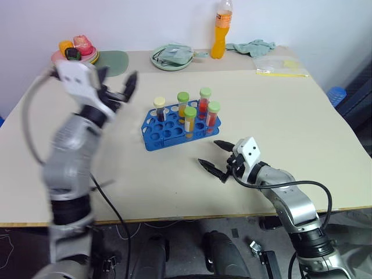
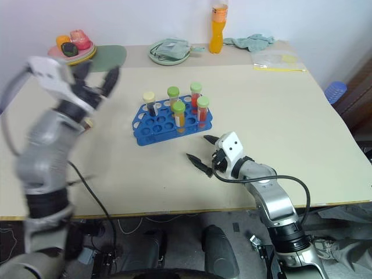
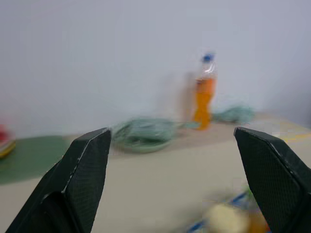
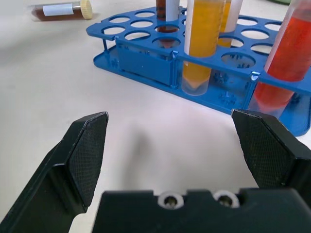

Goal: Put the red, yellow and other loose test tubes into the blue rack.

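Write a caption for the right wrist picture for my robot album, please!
The open right gripper rests on the table facing the blue rack of tubes, while one brown tube lies loose beyond it.

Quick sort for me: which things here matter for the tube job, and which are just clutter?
Job:
blue rack
tubes standing in rack
loose brown tube lying on table

Lying about:
orange bottle
green plate with cloth
plastic bag
toy food plate
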